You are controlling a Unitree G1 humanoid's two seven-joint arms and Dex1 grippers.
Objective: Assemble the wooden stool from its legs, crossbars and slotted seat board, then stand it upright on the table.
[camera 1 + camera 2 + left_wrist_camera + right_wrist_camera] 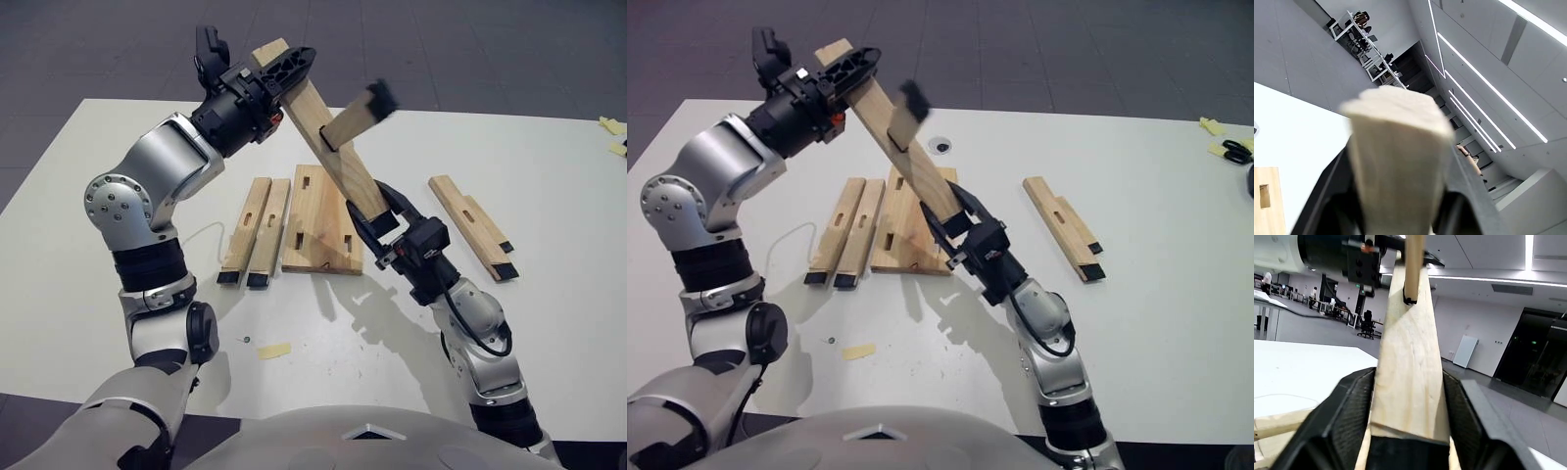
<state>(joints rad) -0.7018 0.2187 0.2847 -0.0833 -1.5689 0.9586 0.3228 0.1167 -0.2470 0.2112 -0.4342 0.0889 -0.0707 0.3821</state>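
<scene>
A long slotted wooden leg hangs slanted in the air above the table. My left gripper is shut on its upper end and my right gripper is shut on its lower end. A thinner bar with a black tip sticks through the leg's slot and points up and to the right. The slotted seat board lies flat on the table under the leg. Two wooden pieces with black ends lie side by side left of the board, and another pair lies to its right. The left wrist view has the leg's end between the fingers.
The white table has a scrap of yellow tape near the front and more tape at the far right edge. Scissors lie at the right edge. A small black hole sits behind the board.
</scene>
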